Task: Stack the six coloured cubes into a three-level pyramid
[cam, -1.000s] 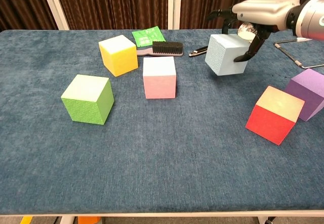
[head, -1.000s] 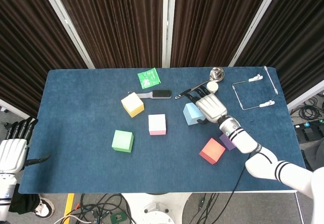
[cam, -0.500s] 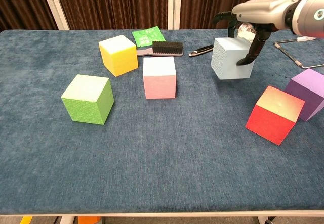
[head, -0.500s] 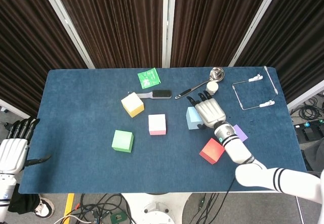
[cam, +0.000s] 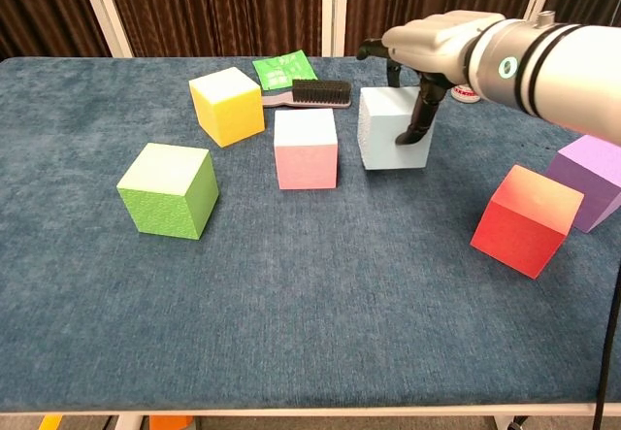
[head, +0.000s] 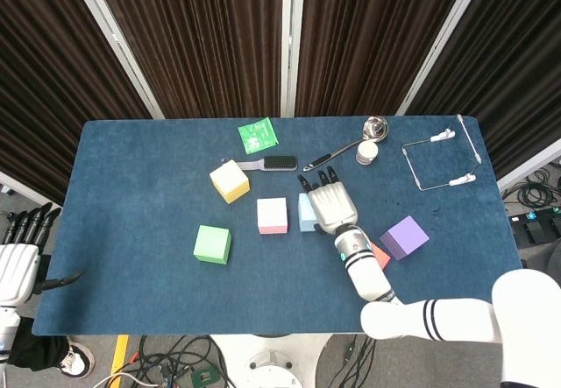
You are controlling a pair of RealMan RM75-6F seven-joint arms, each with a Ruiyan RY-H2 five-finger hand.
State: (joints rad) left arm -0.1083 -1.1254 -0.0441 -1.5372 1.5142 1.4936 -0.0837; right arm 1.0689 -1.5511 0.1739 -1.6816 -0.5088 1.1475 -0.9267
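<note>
My right hand [head: 331,206] grips the light blue cube [head: 306,213] from above, fingers down its sides [cam: 419,119]. That cube [cam: 391,129] is just right of the pink cube [head: 272,215] [cam: 306,148], with a narrow gap; whether it rests on the cloth I cannot tell. The yellow cube [head: 230,180] [cam: 226,106] and green cube [head: 212,244] [cam: 168,189] lie further left. The red cube [cam: 527,219] and purple cube [head: 404,236] [cam: 588,180] sit at the right; my forearm hides most of the red one in the head view. My left hand [head: 19,261] hangs open beyond the table's left edge.
Along the back lie a green packet [head: 256,134], a black brush [head: 267,164] [cam: 315,92], a spoon [head: 351,147] and a small white jar [head: 367,152]. A wire frame [head: 438,160] lies at the back right. Dark curtains stand behind the blue table [head: 131,195].
My right hand has carried the light blue cube leftward and down, from near the spoon to beside the pink cube. The left hand and other cubes stayed put.
</note>
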